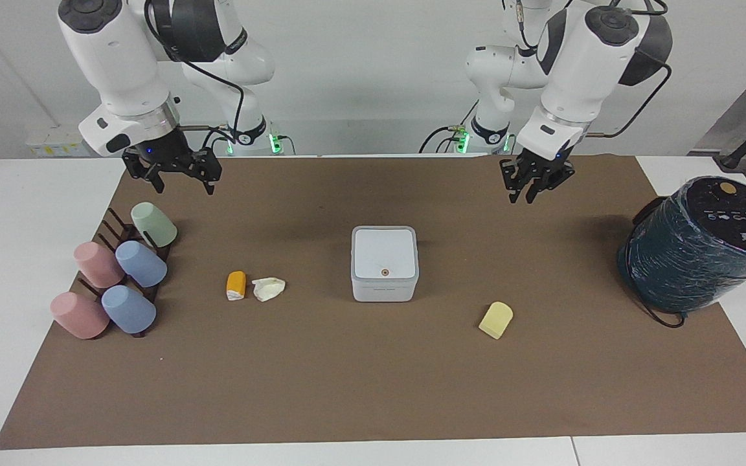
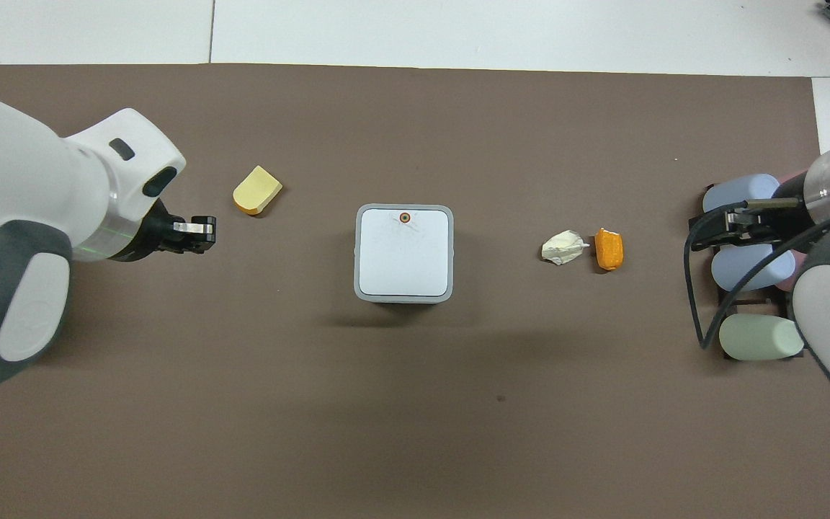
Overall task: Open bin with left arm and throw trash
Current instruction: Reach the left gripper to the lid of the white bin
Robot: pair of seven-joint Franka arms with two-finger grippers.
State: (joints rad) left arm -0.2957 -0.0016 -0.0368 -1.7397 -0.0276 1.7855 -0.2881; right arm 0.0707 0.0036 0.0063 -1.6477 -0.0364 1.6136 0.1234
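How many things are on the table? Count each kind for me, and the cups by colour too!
Pink cups: 2
Blue cups: 2
Green cup: 1
Cup rack: 1
Trash scraps (orange-and-white stub, crumpled white paper wad, pale yellow chunk): 3
White bin, lid closed: 1
Dark teal wrapped cylinder: 1
Total: 11

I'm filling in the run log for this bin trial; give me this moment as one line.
stage: approach | bin: lid shut | trash: three scraps on mat, untouched | left hand: empty, raised over mat | right hand: open, waits by cups
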